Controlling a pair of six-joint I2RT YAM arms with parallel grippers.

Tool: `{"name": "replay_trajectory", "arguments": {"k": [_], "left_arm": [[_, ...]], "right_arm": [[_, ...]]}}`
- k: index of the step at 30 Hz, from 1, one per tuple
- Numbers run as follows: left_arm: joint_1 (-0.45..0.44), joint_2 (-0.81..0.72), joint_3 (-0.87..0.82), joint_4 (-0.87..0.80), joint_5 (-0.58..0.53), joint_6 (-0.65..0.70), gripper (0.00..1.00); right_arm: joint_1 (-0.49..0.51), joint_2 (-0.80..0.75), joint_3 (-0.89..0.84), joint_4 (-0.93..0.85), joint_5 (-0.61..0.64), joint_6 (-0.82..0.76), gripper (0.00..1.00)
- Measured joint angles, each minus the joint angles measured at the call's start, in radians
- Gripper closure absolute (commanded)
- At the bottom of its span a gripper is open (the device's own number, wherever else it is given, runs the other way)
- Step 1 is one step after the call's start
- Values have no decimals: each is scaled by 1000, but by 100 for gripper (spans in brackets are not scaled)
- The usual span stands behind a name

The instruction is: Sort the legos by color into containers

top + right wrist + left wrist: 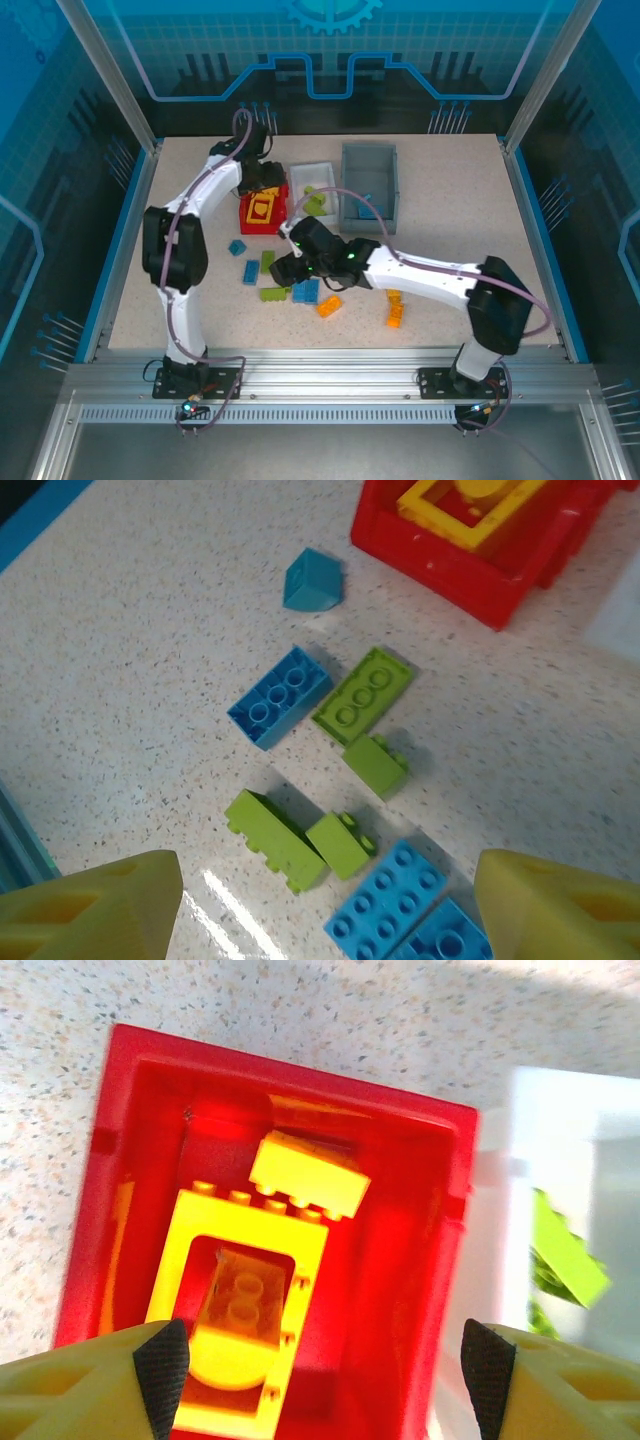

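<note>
Left end effector (pixel 325 1370) hangs open and empty directly above the red bin (pixel 300 1078), probably its drop spot, where yellow-orange legos (pixel 305 1172) lie. Right end effector (pixel 320 905), also open, hovers over a blue lego (pixel 280 695) and green legos (pixel 362 688) loose on the desk (pixel 130 630) near that bin.

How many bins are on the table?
3: the red bin on the left, the white bin in the middle, the grey bin on the right. I see no others.
</note>
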Motion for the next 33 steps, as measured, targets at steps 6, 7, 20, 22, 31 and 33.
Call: {"name": "replay_trajectory", "arguments": {"k": [6, 7, 20, 22, 31, 33], "left_arm": [[0, -365, -204, 10, 6, -56, 25], [0, -434, -243, 16, 3, -71, 25], [1, -1077, -675, -1, -68, -228, 25], [1, -1135, -695, -24, -72, -238, 25], [1, -1223, -706, -102, -72, -259, 25], [1, -1223, -706, -107, -72, -259, 25]], "right_arm": [[25, 248, 238, -54, -42, -53, 20], [26, 294, 291, -74, -45, -54, 20], [22, 821, 976, -344, -11, -52, 20], [19, 864, 1025, -368, 1, -53, 20], [16, 1005, 1225, -435, 86, -89, 22], [14, 1026, 1252, -434, 106, -94, 22]]}}
